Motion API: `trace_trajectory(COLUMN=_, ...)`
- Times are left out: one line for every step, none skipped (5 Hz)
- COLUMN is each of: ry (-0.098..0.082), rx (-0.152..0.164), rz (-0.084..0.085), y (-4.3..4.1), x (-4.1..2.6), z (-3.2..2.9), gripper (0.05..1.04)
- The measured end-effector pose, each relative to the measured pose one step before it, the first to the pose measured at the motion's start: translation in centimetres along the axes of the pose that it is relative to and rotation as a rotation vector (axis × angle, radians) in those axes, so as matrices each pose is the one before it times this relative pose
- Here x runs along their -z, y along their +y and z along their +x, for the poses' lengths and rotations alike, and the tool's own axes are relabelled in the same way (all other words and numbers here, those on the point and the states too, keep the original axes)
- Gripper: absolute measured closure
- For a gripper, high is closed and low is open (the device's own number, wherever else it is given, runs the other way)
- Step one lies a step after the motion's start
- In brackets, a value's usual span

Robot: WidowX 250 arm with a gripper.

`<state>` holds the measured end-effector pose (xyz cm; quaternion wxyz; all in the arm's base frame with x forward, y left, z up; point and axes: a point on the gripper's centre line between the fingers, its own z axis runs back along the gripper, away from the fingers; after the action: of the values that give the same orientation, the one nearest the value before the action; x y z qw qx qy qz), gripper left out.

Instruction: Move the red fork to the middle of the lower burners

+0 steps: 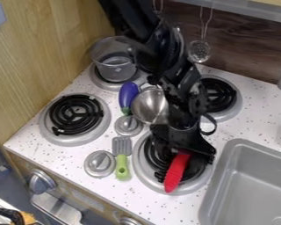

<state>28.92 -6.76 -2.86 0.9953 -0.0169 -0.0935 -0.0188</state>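
Camera view, read from the side facing my arm. Speckled white counter (55, 156) slants across, cut off at the right and bottom edges. My black arm (172, 88) drops in from the top, base out of view, masking the middle ground. Grey sink (226, 154), lower right, runs off the right edge; the drain is only partly in.

Four burners. Lower left (77, 113): coils in full sight. Upper right (220, 94): left side behind the arm. Lower right (144, 175): its coils partly under my gripper (185, 143) and the red fork. Upper left (96, 81): mostly beneath a clear pot (107, 55), whose right side the arm covers.

Silver bowl (147, 105) between the burners, right edge lost behind the arm. Red fork (177, 171): over the lower right burner, handle slanting down and left from below the gripper; head hidden from me. The gripper is apart, not clamped on the fork; I cannot tell whether the fork touches the coils.

Spatula (122, 165), grey blade, green handle, lies between the lower burners. Purple eggplant (128, 93) just left of the bowl, its green end toward the nearer of two metal lids (128, 125). Slotted spoon (199, 50) hangs at the back, its top cut off.
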Motion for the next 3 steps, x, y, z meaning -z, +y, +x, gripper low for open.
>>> trace_trajectory(ry=-0.0029, rx=0.0019, rz=-0.001, y=0.107, x=0.163, z=0.048, gripper=0.133)
trace_trajectory(ry=0.0037, rx=0.0039, rz=0.0188, y=0.231, x=0.034, z=0.294, gripper=0.399)
trace_trajectory(ry=0.0184, rx=-0.0025, rz=0.0139, y=-0.011, x=-0.1, z=0.044, gripper=0.671)
